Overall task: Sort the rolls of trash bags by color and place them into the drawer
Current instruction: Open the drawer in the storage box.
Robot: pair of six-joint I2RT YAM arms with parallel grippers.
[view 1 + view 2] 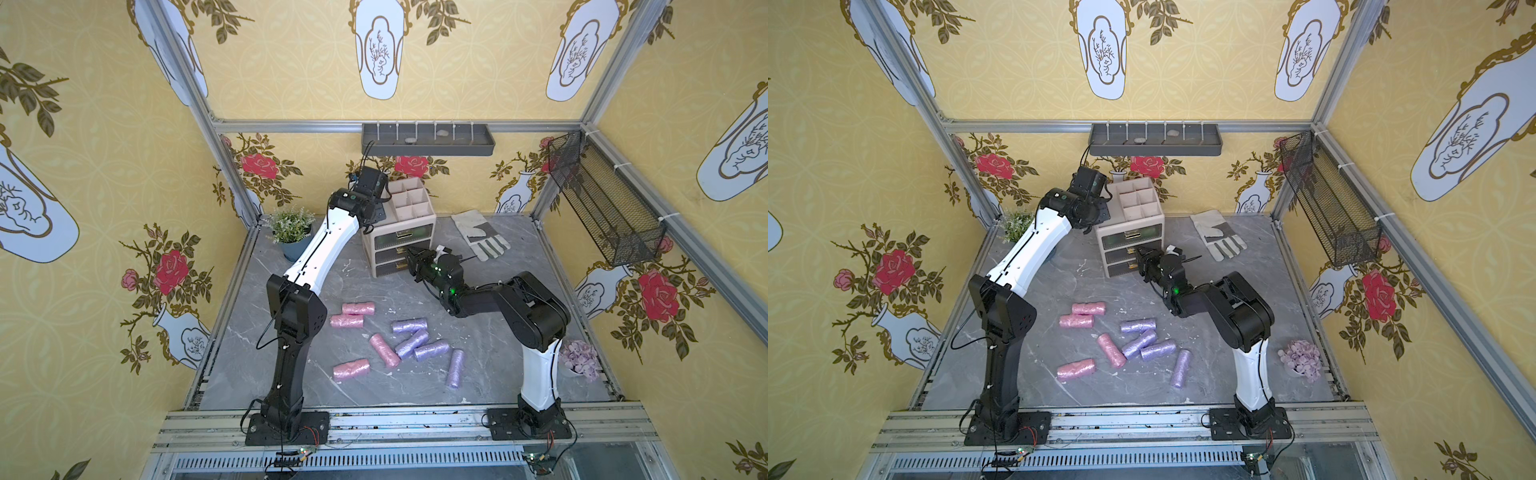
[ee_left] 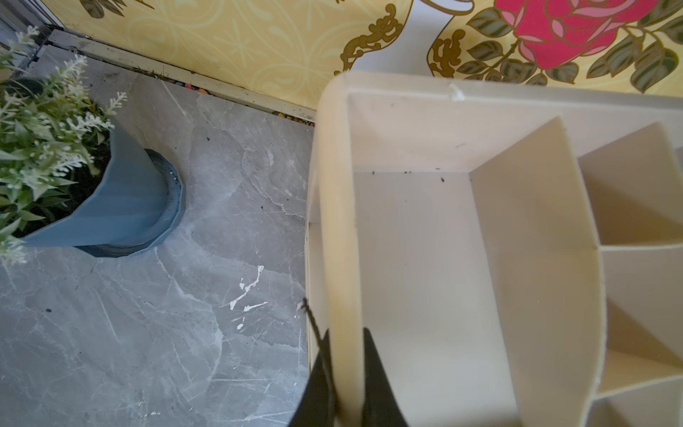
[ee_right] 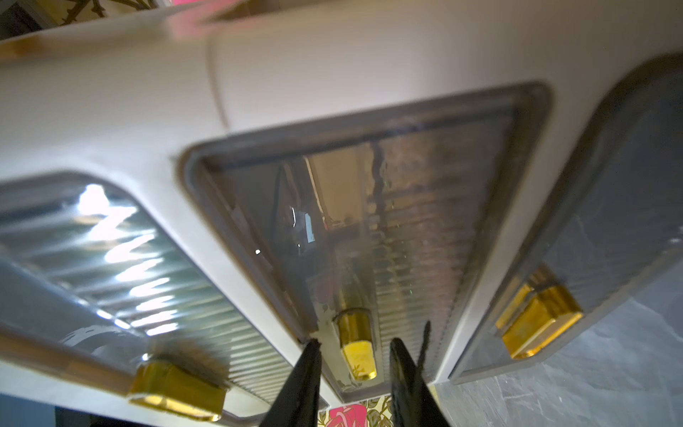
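Note:
Several pink rolls of trash bags (image 1: pixel 351 370) (image 1: pixel 1088 308) and several lilac ones (image 1: pixel 409 325) (image 1: pixel 1180 368) lie loose on the grey table. The beige drawer chest (image 1: pixel 409 199) (image 1: pixel 1129 226) stands at the back, and green shows faintly behind its top drawer front. My left gripper (image 2: pixel 346 331) is shut on the side wall of the chest's top tray (image 2: pixel 406 122); in both top views the wrist hides it. My right gripper (image 3: pixel 354 342) (image 1: pixel 409 259) is open at the chest's front. Its fingers straddle the middle drawer's gold handle (image 3: pixel 356 356) with a gap on each side.
A potted plant (image 1: pixel 291 228) (image 2: pixel 111 199) stands left of the chest and a grey work glove (image 1: pixel 478 235) lies to its right. A lilac flower cluster (image 1: pixel 579 359) sits by the right arm's base. A grey tray (image 1: pixel 428 139) and a wire basket (image 1: pixel 602 208) hang on the walls.

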